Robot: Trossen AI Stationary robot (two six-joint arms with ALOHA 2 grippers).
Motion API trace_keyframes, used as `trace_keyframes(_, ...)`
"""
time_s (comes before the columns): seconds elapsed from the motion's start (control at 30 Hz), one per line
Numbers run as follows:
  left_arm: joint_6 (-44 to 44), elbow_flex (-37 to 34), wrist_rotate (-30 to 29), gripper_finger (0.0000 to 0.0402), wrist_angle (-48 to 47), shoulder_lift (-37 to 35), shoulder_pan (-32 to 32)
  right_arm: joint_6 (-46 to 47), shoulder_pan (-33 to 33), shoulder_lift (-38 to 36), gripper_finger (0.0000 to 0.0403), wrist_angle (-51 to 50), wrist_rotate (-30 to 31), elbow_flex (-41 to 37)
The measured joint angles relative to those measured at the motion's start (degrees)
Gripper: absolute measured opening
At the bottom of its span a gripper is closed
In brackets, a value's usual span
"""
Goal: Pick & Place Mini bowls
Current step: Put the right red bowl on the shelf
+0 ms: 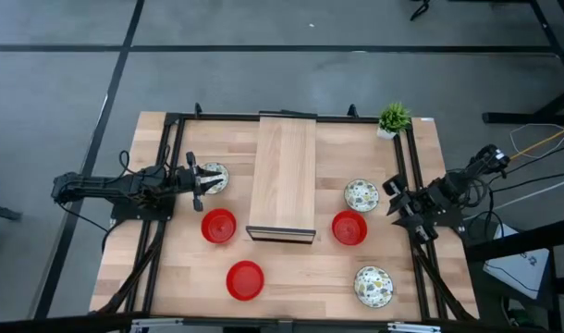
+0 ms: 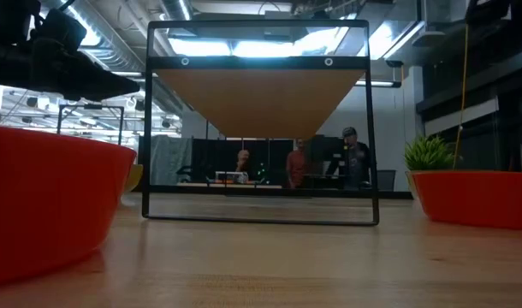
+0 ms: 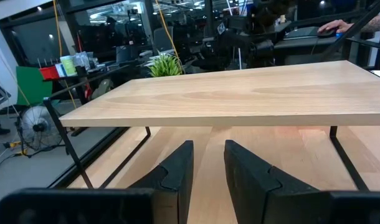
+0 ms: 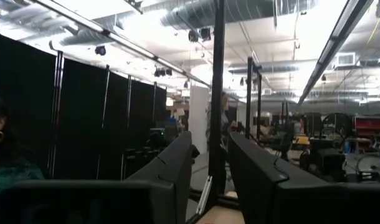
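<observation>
Desk [image 1: 291,277]: wooden top inside a black frame, with a raised wooden shelf [image 1: 284,176] at its middle.
Red bowls: one left of the shelf's near end [image 1: 218,225], one right of it [image 1: 349,228], one nearer the front edge [image 1: 245,279].
Patterned bowls: one under the left end effector [image 1: 215,178], one right of the shelf [image 1: 361,194], one at front right [image 1: 373,286].
Left end effector [image 1: 202,179]: over the left patterned bowl, fingers [image 3: 177,171] slightly parted, holding nothing.
Right end effector [image 1: 394,196]: at the desk's right edge beside a patterned bowl, fingers slightly parted, empty.
Plant [image 1: 392,118]: back right corner.
</observation>
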Motion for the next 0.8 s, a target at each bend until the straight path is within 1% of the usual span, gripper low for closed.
trace_keyframes(0.1, 0.0, 0.0, 0.0, 0.0086, 0.0, 0.0, 0.0, 0.0, 0.0, 5.5, 0.0106, -0.1, 0.0, 3.2)
trace_keyframes(0.3, 0.0, 0.0, 0.0, 0.0086, 0.0, 0.0, 0.0, -0.2, 0.0, 16.2, 0.0106, -3.7, 0.5, 10.7)
trace_keyframes(0.5, 0.0, 0.0, 0.0, 0.0086, 0.0, 0.0, 0.0, 2.5, 0.0, 23.8, 0.0106, -10.8, 2.0, 17.7)
trace_keyframes(0.8, 0.0, 0.0, 0.0, 0.0086, 0.0, 0.0, 0.0, 9.4, 0.0, 33.6, 0.0106, -18.6, 2.0, 23.7)
